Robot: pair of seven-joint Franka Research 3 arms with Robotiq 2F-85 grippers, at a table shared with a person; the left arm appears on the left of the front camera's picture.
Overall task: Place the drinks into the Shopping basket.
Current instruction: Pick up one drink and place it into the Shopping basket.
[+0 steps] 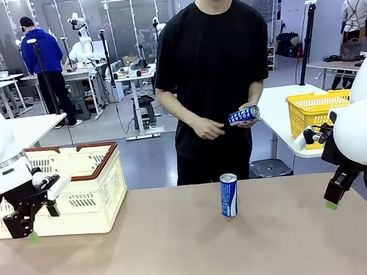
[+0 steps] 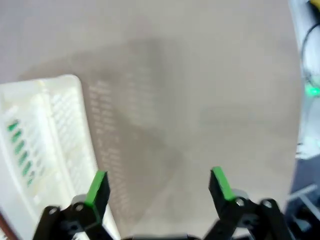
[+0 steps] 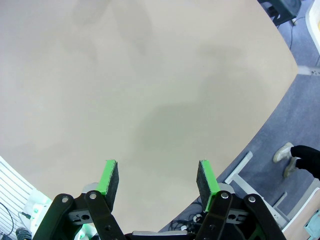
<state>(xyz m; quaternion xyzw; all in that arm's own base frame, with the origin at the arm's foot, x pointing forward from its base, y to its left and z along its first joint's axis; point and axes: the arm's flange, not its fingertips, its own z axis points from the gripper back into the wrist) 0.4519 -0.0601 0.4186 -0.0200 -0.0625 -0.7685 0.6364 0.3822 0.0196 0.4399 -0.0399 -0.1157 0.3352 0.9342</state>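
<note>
One blue drink can (image 1: 228,195) stands upright on the tan table, near its far edge at the middle. The person across the table holds a second blue can (image 1: 243,115) sideways in one hand, at waist height. At the table's left end sits the cream Shopping basket (image 1: 84,200) with its brown rim; its slotted wall (image 2: 45,135) shows beside my left fingers. My left gripper (image 1: 32,236) (image 2: 159,186) hangs open just in front of the basket, holding nothing. My right gripper (image 1: 331,204) (image 3: 157,178) is open over bare table at the right, well away from the standing can.
A bright yellow mesh basket (image 1: 316,112) sits on a white side table beyond the right end. The table's right edge (image 3: 260,125) drops to the floor close to my right gripper. The person stands right against the far edge.
</note>
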